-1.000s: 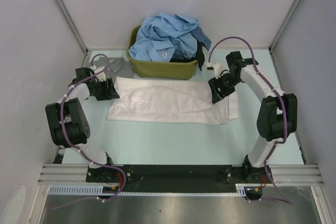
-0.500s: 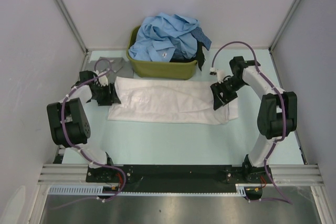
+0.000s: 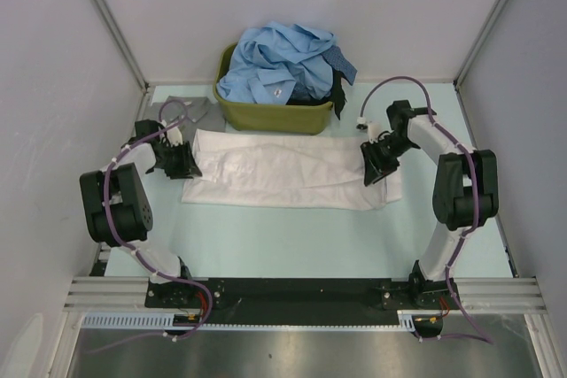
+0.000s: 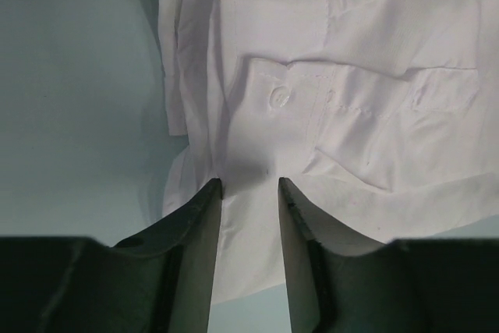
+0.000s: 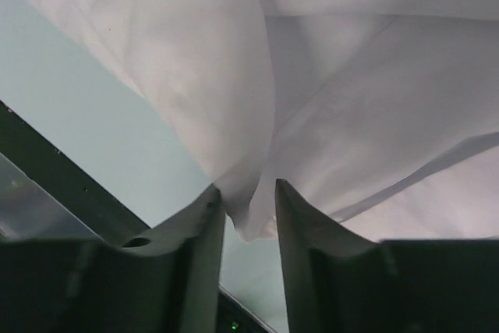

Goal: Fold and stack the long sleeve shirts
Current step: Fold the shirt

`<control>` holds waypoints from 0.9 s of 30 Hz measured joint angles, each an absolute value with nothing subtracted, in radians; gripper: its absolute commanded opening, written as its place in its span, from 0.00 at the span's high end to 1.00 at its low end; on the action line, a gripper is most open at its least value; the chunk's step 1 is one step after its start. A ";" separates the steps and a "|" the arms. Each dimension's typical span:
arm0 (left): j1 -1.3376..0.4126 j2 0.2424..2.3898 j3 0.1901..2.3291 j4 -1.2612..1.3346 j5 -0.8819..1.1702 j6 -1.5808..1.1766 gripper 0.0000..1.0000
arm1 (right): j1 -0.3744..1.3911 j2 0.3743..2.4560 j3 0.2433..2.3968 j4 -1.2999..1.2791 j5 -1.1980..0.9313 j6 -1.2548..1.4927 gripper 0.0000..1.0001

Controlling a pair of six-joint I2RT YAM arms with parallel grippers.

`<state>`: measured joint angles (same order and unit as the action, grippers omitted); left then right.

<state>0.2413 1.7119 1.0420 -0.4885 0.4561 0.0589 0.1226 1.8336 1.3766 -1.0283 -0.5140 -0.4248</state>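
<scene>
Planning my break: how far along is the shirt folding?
Early. Done: the white shirt lies spread on the table as a long band; a folded grey shirt lies at the back left, beside the tub. In hand: the left gripper and right gripper are closing on its two ends. Still to do: folding it smaller, then the blue shirts heaped in the green tub.
</scene>
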 measured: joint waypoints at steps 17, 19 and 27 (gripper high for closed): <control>0.228 1.702 1.043 -0.521 0.484 0.065 1.00 | 0.094 1.906 1.378 -0.958 -0.430 -0.331 1.00; 0.227 1.699 1.044 -0.526 0.475 0.070 1.00 | 0.094 1.921 1.380 -0.958 -0.419 -0.332 1.00; 0.216 1.692 1.044 -0.535 0.441 0.097 1.00 | 0.087 1.956 1.388 -0.951 -0.359 -0.342 0.84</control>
